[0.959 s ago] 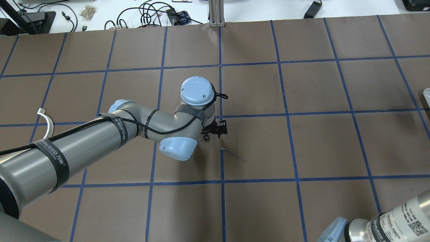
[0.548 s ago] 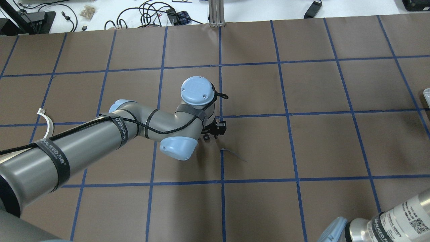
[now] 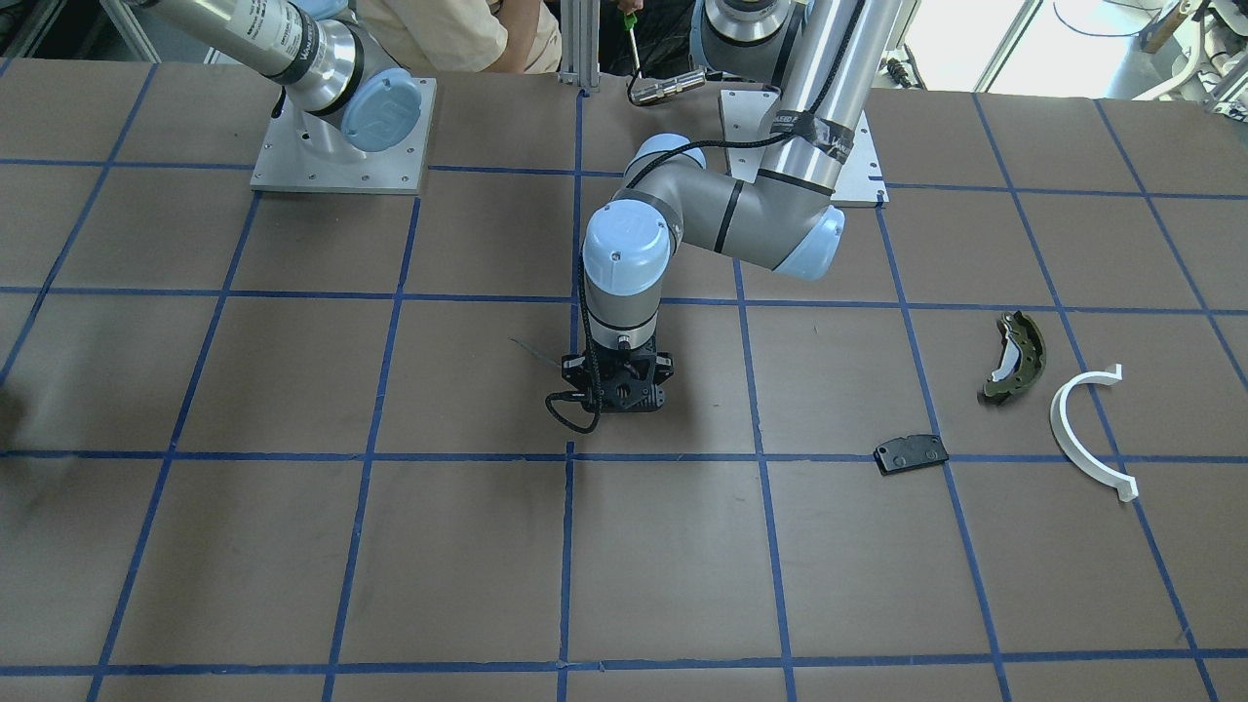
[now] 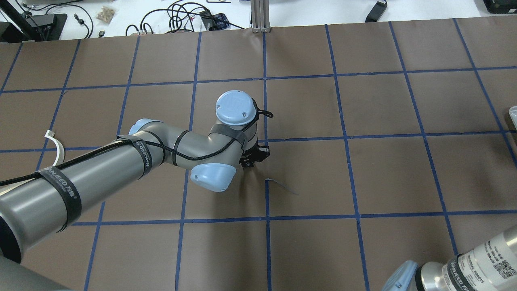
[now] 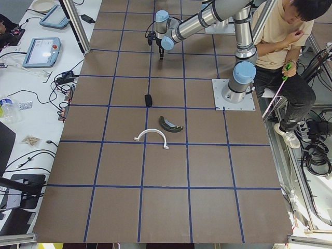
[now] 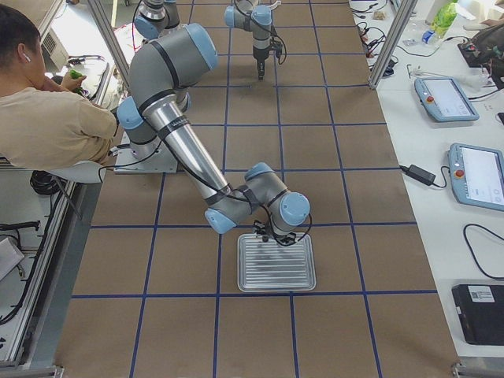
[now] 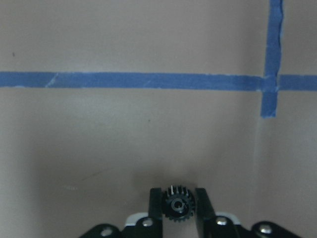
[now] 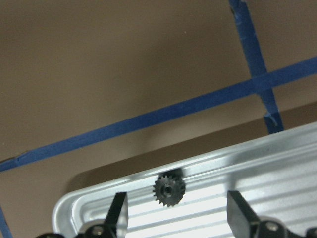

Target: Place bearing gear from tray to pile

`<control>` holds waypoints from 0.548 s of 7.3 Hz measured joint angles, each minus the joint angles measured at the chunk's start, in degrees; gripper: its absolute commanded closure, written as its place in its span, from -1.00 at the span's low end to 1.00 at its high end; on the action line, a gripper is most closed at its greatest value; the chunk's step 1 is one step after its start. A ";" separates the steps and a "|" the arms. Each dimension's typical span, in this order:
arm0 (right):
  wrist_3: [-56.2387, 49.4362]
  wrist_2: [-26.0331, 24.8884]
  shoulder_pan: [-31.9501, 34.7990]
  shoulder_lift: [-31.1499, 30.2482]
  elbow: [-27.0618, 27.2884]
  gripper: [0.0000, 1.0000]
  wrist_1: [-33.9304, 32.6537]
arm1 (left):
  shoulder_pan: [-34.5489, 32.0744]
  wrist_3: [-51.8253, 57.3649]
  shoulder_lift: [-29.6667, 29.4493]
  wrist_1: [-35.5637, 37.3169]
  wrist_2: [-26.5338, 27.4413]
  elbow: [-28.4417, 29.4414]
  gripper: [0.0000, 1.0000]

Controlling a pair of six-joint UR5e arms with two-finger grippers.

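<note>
With your left hand [image 7: 178, 196] clenched on the teeth of the bearing gear [image 7: 174, 205], low over the tabletop [image 3: 292, 546] and well apart from the pile [image 3: 1015, 357], a jerky carry could twist it loose, while your right hand [image 8: 175, 194] hangs released over the tray [image 8: 277, 163].

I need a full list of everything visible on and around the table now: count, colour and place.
held gear: 1, black, mid-table, in the left end effector.
gear on tray: 1, black, near the tray's rim.
tray: 1, silver, ribbed, robot's right end.
plate: 1, black, robot's left side.
brake shoe: 1, olive-green, near plate, apart.
half-ring: 1, white, beside brake shoe.
table: 1, brown, blue tape grid.
person: 1, beige shirt, seated behind the robot.
left end effector: black, shut on gear.
right end effector: black, open over tray.
</note>
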 measured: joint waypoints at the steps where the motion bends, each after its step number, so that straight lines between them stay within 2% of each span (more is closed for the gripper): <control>1: 0.55 -0.42 -0.04 0.07 0.03 -0.24 0.00 | 0.89 0.04 1.52 -0.39 0.04 0.05 0.91; 2: 0.85 -0.60 -0.06 0.12 0.05 -0.23 0.00 | 3.16 0.41 3.46 -1.24 0.20 -0.02 1.00; 4: 1.09 -0.62 -0.07 0.19 0.07 -0.23 0.05 | 11.50 5.06 6.88 -4.87 1.20 -0.74 1.00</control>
